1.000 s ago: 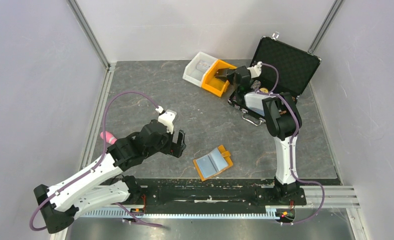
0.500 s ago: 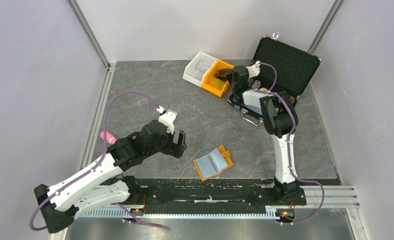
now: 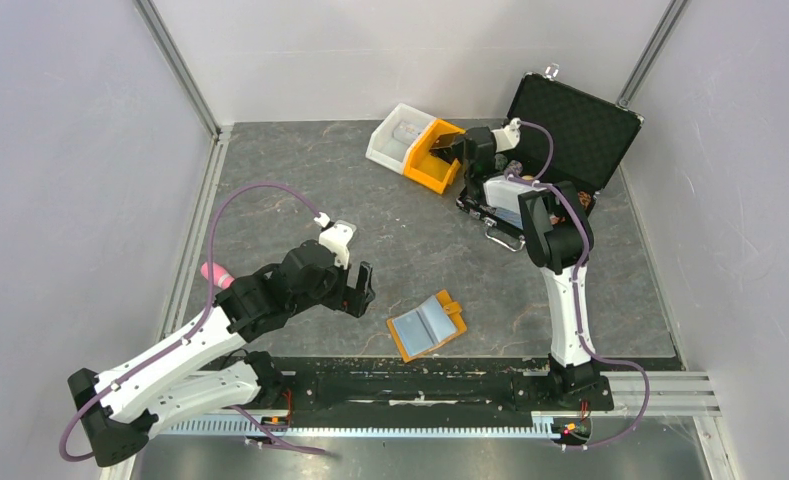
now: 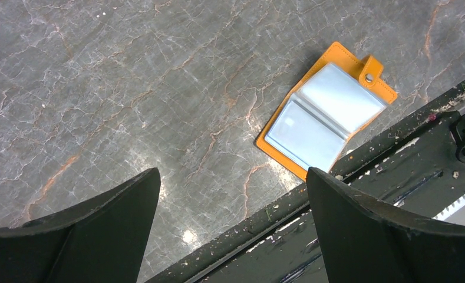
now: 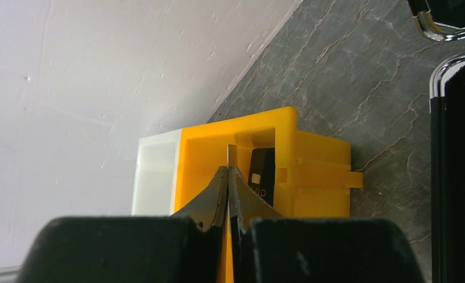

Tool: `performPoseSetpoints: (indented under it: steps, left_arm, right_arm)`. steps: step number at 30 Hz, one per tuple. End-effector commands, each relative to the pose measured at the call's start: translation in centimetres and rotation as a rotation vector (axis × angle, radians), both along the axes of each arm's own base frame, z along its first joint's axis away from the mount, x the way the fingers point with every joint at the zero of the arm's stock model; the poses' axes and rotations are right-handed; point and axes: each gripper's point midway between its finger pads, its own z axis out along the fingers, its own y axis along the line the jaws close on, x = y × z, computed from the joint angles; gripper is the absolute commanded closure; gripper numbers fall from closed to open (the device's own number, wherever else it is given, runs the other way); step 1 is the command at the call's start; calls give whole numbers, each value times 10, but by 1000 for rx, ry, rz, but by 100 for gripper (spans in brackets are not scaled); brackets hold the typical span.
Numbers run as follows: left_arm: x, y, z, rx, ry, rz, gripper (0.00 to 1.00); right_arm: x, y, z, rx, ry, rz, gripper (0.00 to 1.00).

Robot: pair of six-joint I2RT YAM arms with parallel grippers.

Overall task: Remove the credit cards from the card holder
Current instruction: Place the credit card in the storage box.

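Over orange bin (image 5: 318,171), right gripper (image 5: 228,177) pinches a thin card (image 5: 230,154) edge-on: could slip outside. Opened card holder (image 4: 327,112) lies at table (image 4: 100,88) near edge; wide-open left gripper (image 4: 231,177) may nudge it off.

The orange-tan flat folding card holder (image 3: 427,325) lies open on the grey stone-patterned desk (image 3: 300,190), near its front edge, right of the left pincer (image 3: 360,288). At the back, the white plastic bin (image 3: 396,132) touches the orange plastic bin (image 3: 432,160) on its right. Further right stands the open black hard case (image 3: 570,125). The right pincer (image 3: 450,150), pinching a thin pale card (image 5: 231,154), hangs at the orange bin.
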Motion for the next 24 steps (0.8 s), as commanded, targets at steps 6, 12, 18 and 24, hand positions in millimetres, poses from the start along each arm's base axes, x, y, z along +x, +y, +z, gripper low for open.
performPoseSetpoints:
  steps: [6,12,18,24]
  left_arm:
    - [5,-5,18,-32,-70,-34,0]
    - [5,-6,21,-46,-79,-42,0]
    - [3,-5,23,-58,-84,-41,0]
    - [3,-5,23,-59,-83,-41,0]
  right_arm:
    - [12,1,8,-33,-20,-32,100]
    - [11,3,7,-44,-13,-36,100]
    - [15,2,7,-70,1,-49,99]
    - [14,1,7,-81,10,-55,94]
